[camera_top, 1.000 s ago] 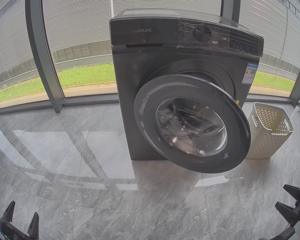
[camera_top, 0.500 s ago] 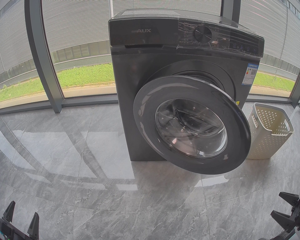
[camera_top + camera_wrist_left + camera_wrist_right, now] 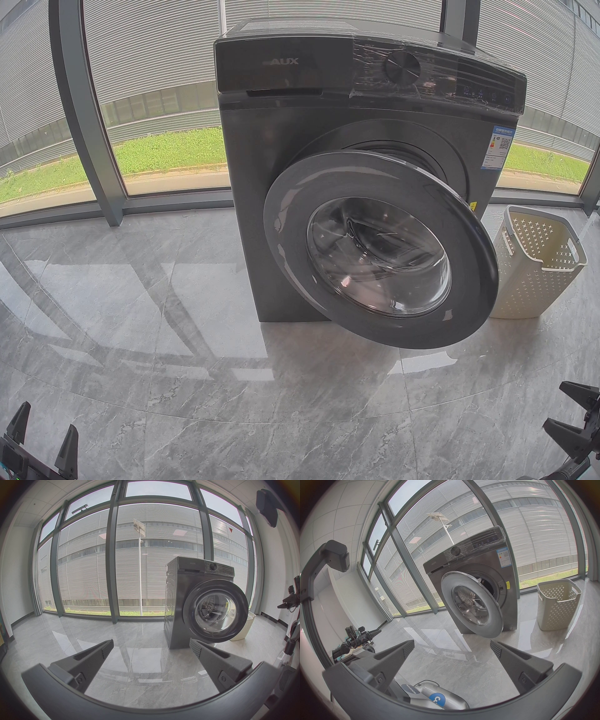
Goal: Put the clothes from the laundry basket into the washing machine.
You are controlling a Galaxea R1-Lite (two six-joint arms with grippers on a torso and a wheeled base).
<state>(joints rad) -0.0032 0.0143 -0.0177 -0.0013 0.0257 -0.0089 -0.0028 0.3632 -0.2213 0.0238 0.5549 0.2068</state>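
The washing machine door (image 3: 375, 250) is standing open for loading.
Both are hanging wide: left pincer (image 3: 45, 420), right pincer (image 3: 562, 406), far from laundry basket (image 3: 537, 262).

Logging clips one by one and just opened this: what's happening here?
Nothing is being handled yet. The washing machine stands with its door swung open, and the laundry basket sits on the floor to its right. The left gripper and right gripper hang open and empty, low and well short of both.
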